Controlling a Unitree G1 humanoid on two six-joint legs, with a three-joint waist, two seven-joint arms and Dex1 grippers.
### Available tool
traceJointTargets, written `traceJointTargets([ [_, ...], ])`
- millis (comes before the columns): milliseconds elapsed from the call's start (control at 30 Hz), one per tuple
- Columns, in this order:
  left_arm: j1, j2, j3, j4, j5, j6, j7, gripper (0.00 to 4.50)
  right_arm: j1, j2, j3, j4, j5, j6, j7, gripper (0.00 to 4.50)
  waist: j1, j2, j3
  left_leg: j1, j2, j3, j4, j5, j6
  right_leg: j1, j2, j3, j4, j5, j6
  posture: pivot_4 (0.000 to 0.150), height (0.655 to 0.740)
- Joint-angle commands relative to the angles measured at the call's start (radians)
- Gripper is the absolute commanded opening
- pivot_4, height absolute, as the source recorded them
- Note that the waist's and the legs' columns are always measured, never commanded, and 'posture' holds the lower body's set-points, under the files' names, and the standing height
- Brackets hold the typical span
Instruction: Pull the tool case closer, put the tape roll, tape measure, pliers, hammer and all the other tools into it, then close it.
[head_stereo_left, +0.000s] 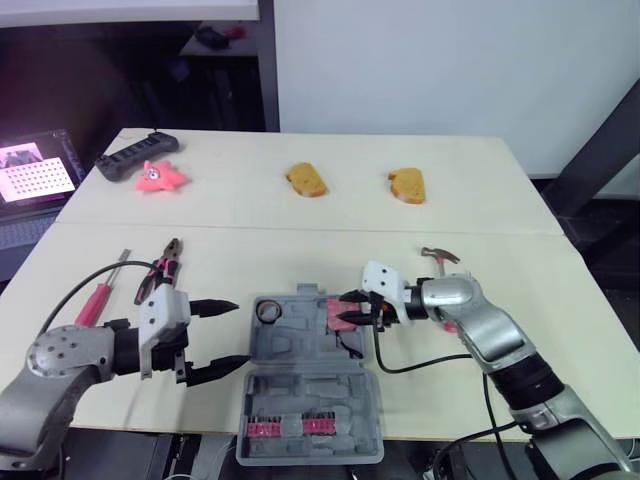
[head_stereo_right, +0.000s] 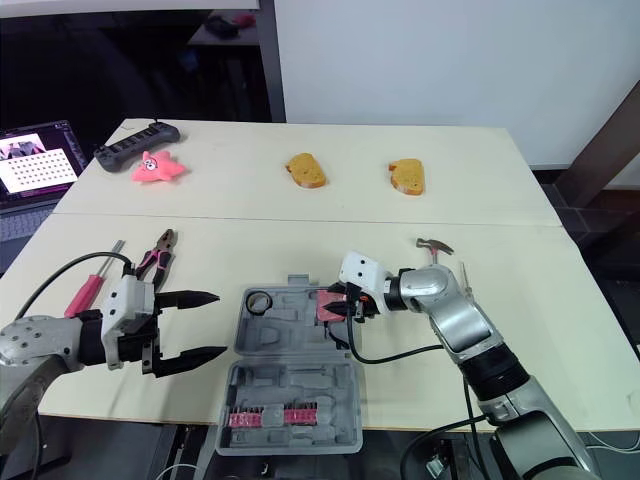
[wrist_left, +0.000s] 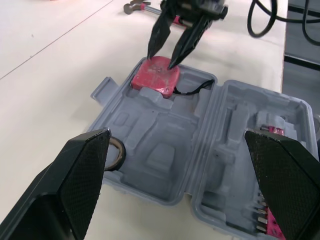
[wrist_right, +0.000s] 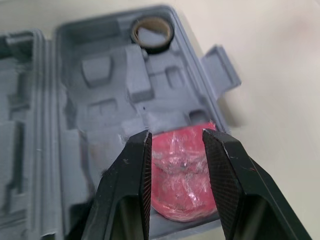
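The grey tool case (head_stereo_left: 310, 385) lies open and flat on the table (head_stereo_left: 560, 300), between the two grippers, its lid half nearest and carrying a row of pink-held bits (head_stereo_left: 290, 427). The left gripper (head_stereo_left: 238, 335) hovers just beside the case's left edge with its jaws spread wide and nothing between them. The right gripper (head_stereo_left: 342, 308) reaches over the tray half from the other side, jaws parted a little and gripping nothing, tips just above the red tape measure. The hammer (head_stereo_left: 440, 256) lies behind the right jaws, near that wrist. The pliers (head_stereo_left: 162, 268) and a red screwdriver (head_stereo_left: 97, 298) lie behind and outboard of the left jaws. The tape measure (wrist_left: 156, 76) sits in the tray's corner pocket directly under the right fingertips. The tape roll (head_stereo_left: 267, 311) rests in the tray corner closest to the left jaws.
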Motion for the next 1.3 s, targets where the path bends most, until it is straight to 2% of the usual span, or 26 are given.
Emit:
traceJointTargets([
  [33,0.013,0.017,0.033,-0.03,-0.014,-0.004,-0.003,4.5,0.038,0.018,0.006,0.154,-0.018,-0.088,-0.002,1.69,0.0,0.0,0.0,0.0,0.0,0.0,0.0,0.0,0.0,0.0,0.0,0.0,0.0,0.0,0.0,0.15,0.715],
  [200,0.024,0.025,0.044,-0.027,-0.021,-0.002,-0.002,4.5,0.051,0.034,-0.013,0.266,-0.017,-0.214,0.009,1.69,0.0,-0.002,-0.002,0.004,0.0,0.0,0.0,0.0,0.0,0.005,0.0,0.0,0.0,0.0,0.0,0.15,0.715],
  [300,0.021,0.027,0.048,-0.022,-0.031,0.01,0.004,4.5,0.056,0.04,-0.033,0.263,-0.001,-0.295,0.017,1.69,0.0,-0.002,-0.002,0.005,0.0,0.0,0.0,0.0,0.0,0.006,0.0,0.0,0.0,0.0,0.0,0.15,0.715],
  [467,-0.019,0.013,0.069,0.023,-0.089,0.082,0.04,4.5,0.07,0.051,-0.143,0.103,0.08,-0.311,-0.042,1.69,0.001,-0.001,-0.001,0.003,0.0,0.0,0.0,0.0,0.0,0.005,0.0,0.0,0.0,0.0,0.0,0.15,0.715],
  [567,-0.008,0.007,0.085,0.079,-0.067,0.05,0.033,4.5,0.095,0.006,-0.224,-0.027,0.2,-0.212,0.003,1.69,-0.001,0.001,0.0,0.002,0.0,-0.001,0.0,0.0,0.0,0.004,0.0,0.0,0.0,0.001,0.002,0.15,0.715],
  [667,0.008,-0.013,0.126,0.153,-0.034,-0.022,0.044,4.5,0.15,-0.066,-0.324,-0.121,0.287,-0.118,0.012,2.42,0.003,0.001,0.0,0.002,0.0,0.0,0.0,0.0,0.0,0.003,0.0,0.0,0.0,0.001,0.003,0.15,0.715],
  [800,0.072,-0.044,0.225,0.266,-0.006,-0.118,0.054,4.5,0.306,-0.135,-0.508,-0.191,0.355,-0.122,-0.013,4.4,0.006,0.0,0.0,0.002,0.0,-0.001,-0.001,0.0,0.0,0.004,0.0,-0.001,-0.001,0.0,0.0,0.15,0.715],
  [900,0.134,-0.079,0.301,0.366,0.036,-0.207,0.09,4.5,0.415,-0.136,-0.634,-0.196,0.364,-0.179,-0.056,4.46,0.0,0.0,0.0,0.002,0.0,-0.001,0.0,0.0,0.0,0.004,0.0,0.0,-0.002,0.0,0.0,0.15,0.715],
  [1067,0.198,-0.143,0.459,0.542,0.021,-0.311,0.15,4.5,0.61,-0.101,-0.864,-0.081,0.367,-0.321,-0.121,4.46,-0.001,-0.001,-0.001,0.002,0.0,0.0,-0.001,0.0,0.0,0.004,0.0,0.0,-0.002,-0.001,0.0,0.15,0.715],
  [1300,0.21,-0.153,0.574,0.722,-0.004,-0.388,0.171,4.5,0.698,-0.085,-1.001,0.076,0.398,-0.412,-0.15,4.46,-0.002,-0.002,-0.002,0.003,0.0,0.0,-0.001,0.0,0.0,0.004,0.0,0.001,-0.003,-0.001,-0.001,0.15,0.715],
])
